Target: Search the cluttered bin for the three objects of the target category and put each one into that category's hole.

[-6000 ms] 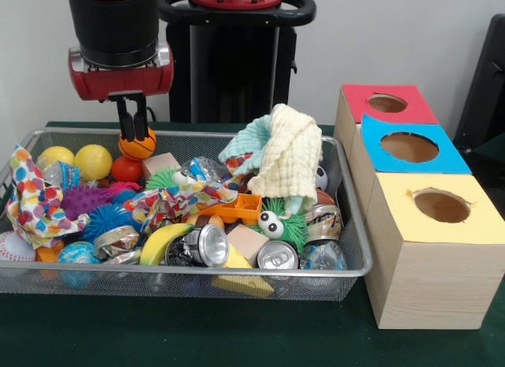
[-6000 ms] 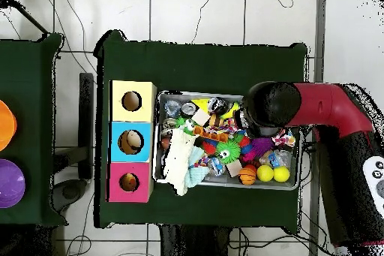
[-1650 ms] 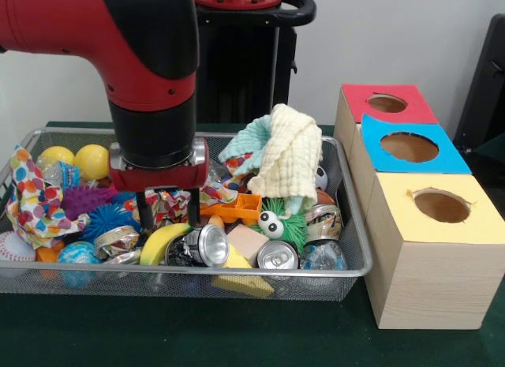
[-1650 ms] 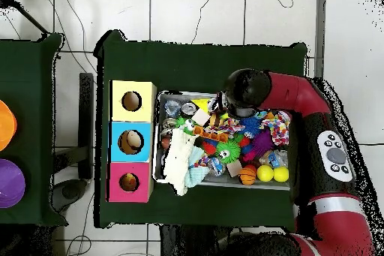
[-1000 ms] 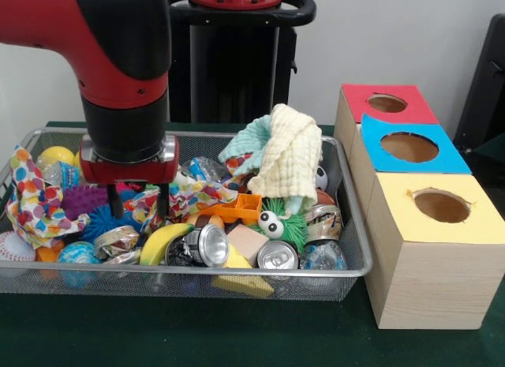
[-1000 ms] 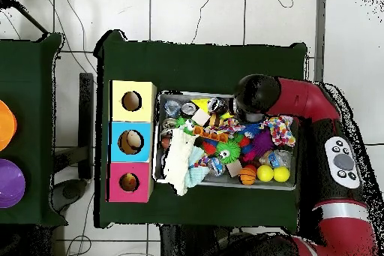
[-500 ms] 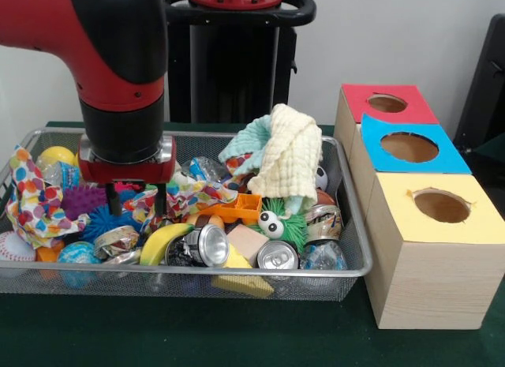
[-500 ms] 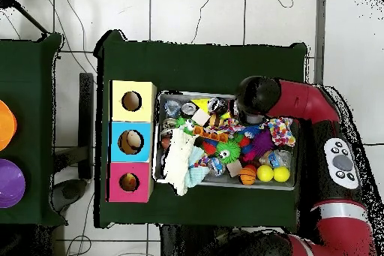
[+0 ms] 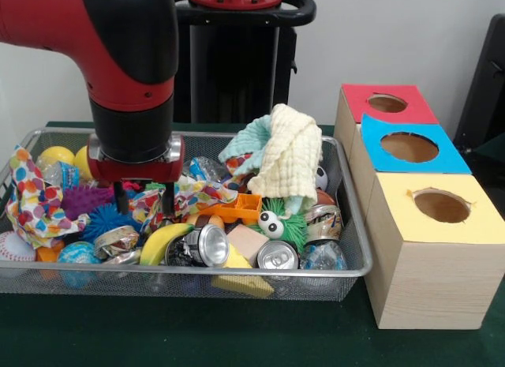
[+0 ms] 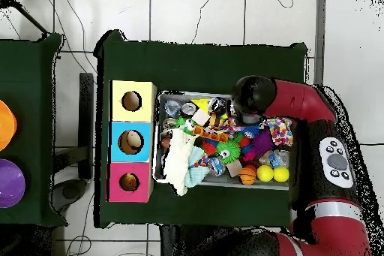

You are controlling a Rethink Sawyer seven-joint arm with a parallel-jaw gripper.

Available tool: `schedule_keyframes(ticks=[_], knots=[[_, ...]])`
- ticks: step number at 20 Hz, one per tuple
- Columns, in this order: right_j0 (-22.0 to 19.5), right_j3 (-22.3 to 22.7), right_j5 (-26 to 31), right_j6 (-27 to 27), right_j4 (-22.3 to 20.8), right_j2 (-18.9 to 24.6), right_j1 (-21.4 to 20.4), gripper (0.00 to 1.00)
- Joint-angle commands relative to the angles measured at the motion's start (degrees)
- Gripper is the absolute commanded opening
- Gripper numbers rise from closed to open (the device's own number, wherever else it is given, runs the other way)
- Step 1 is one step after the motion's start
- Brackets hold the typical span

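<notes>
The wire-mesh bin (image 9: 237, 271) holds a heap of toys, cans and cloths. A pale yellow waffle cloth (image 9: 290, 158) lies draped over a mint green one (image 9: 246, 142) at the bin's back right; both also show in the overhead view (image 10: 178, 159). I cannot pick out a separate cream cloth. My gripper (image 9: 144, 203) is open and empty, low over the left half of the bin. Its fingers straddle a fold of polka-dot fabric, well left of the waffle cloths. The red-topped hole (image 9: 387, 103) is on the farthest box, also in the overhead view (image 10: 129, 182). The arm's wrist (image 10: 251, 95) hides the gripper from above.
The blue-topped hole (image 9: 409, 147) and yellow-topped hole (image 9: 441, 205) sit on boxes right of the bin. Polka-dot cloth (image 9: 35, 201), spiky balls (image 9: 106, 219), a toy banana (image 9: 164, 241), crushed cans (image 9: 278, 256) and yellow balls (image 9: 59, 155) crowd around the gripper.
The gripper moved mostly down over the last seconds, with only a slight sideways shift. It stays open. The waffle cloths have not moved.
</notes>
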Motion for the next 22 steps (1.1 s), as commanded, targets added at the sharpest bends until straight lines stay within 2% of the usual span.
schedule_keyframes(ticks=[1, 11, 20, 22], knots=[[1.42, 3.52, 4.62, 11.2, 3.32, -1.51, 1.46, 1.0], [2.6, 3.57, 6.55, 10.32, 5.7, -3.57, 2.0, 1.0], [3.3, 3.97, 4.1, 10.18, 6.93, -4.78, 3.5, 1.0], [3.27, 5.35, 2.48, 10.64, 6.86, -5.26, 3.38, 1.0]])
